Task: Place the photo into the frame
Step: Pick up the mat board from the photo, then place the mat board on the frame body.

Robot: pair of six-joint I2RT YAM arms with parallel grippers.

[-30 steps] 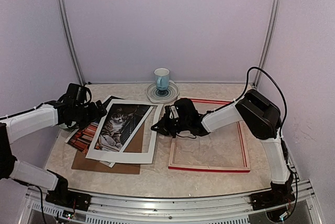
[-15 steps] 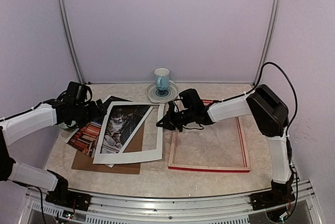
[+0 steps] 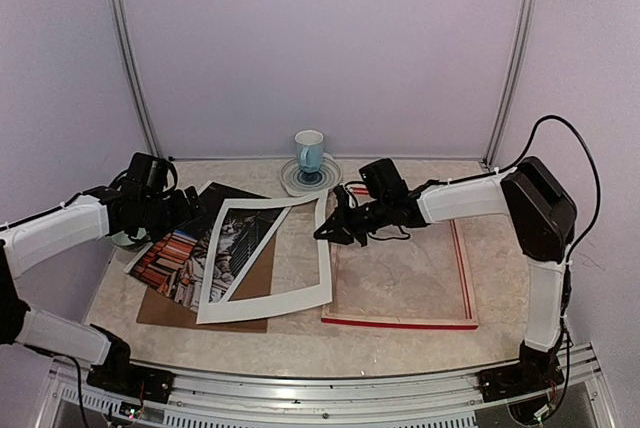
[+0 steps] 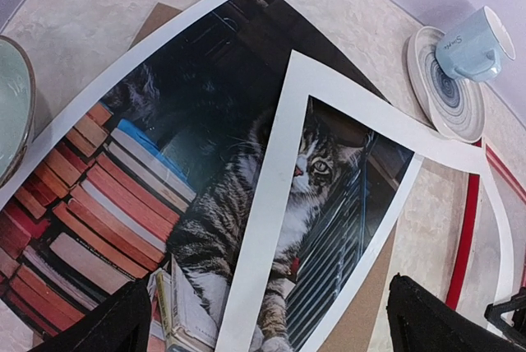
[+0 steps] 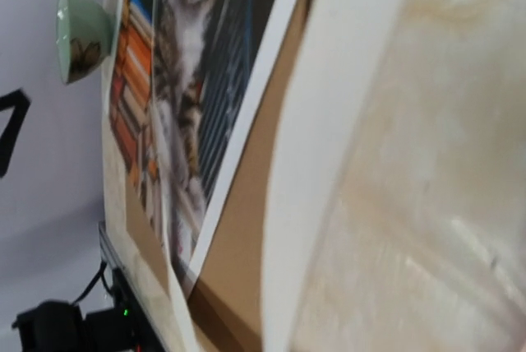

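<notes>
The photo [image 3: 180, 248] of a tabby cat and stacked books lies flat at the left on a brown backing board [image 3: 200, 311]. In the left wrist view the photo [image 4: 164, 171] fills most of the picture. A white mat board [image 3: 322, 258] lies partly over it, its far right corner lifted and bent. My right gripper [image 3: 328, 228] is shut on the mat's right edge. The red frame [image 3: 400, 322] lies flat on the right, pale wood side up. My left gripper [image 3: 190, 206] hovers open over the photo's left part, its jaws [image 4: 267, 323] wide apart with nothing between them.
A blue cup [image 3: 309, 151] stands on a striped saucer [image 3: 296, 183] at the back centre. A pale green bowl [image 4: 10, 105] sits left of the photo, under my left arm. The right wrist view shows the mat board [image 5: 329, 163] close up, the backing board [image 5: 246, 229] beneath.
My right gripper has moved right and towards the back with the mat board's right edge, dragging the mat off the photo towards the frame. The left arm has barely moved.
</notes>
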